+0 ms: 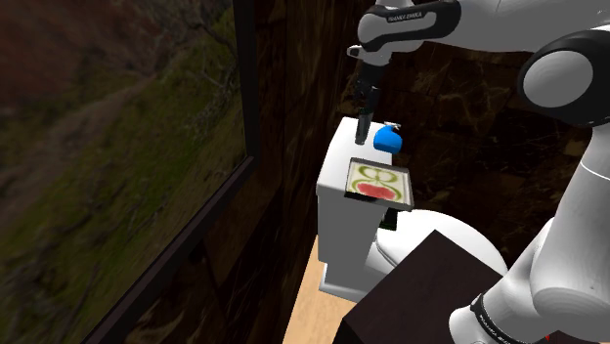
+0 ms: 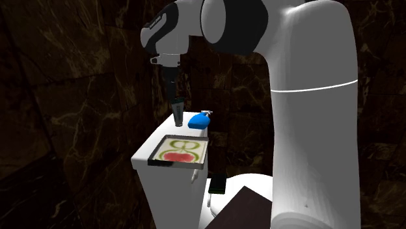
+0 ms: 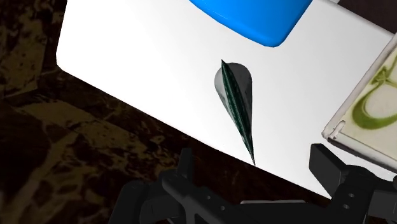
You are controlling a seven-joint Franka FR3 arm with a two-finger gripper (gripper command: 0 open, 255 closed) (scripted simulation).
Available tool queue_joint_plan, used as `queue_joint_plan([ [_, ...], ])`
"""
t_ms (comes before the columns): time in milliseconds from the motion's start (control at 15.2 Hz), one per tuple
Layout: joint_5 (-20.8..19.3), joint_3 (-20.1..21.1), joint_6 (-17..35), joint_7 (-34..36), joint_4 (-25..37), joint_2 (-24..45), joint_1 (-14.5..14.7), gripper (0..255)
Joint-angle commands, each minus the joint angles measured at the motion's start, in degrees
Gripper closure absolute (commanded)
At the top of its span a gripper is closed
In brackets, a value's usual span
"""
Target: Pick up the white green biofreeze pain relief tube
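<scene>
Starting at the shoulder view's left, there's the big framed landscape (image 1: 117, 147), well away from the toilet tank lid (image 1: 342, 161). Now to the lid itself, and here's the gripper (image 1: 364, 119) hanging straight above its far end, fingers (image 3: 186, 170) spread wide with nothing between them touching. The tube (image 3: 236, 95) sits right there on the lid under the hand. It looks grey with a dark green seam, and appears to stand on end with the crimp pointing up at the camera. It's free and unheld. Just beyond it on the lid is the blue bottle (image 2: 197, 120), close company. Further right, the flat patterned tray (image 1: 379, 183) covers the lid's near end, a little apart from the tube.

This looks like the approach, with the grasp not yet made. To do it well, come straight down and keep the crimp line running between the fingers, so the pads close on the tube's flat faces and not its thin edges. A slight wrist turn would square that up. Watch the bottle: go deep enough to hold, but don't nudge it.
</scene>
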Motion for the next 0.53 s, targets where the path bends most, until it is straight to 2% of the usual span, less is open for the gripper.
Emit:
queue_joint_plan([
  [0,0.15,0.07,1.50,-0.20,-1.26,0.23,0.02,0],
  [198,0.24,0.11,2.66,-0.29,-2.32,0.35,0.05,0],
  [264,0.23,0.08,2.67,-0.38,-2.36,0.31,0.01,255],
  [462,0.24,0.07,2.70,-0.39,-2.39,0.32,0.00,255],
])
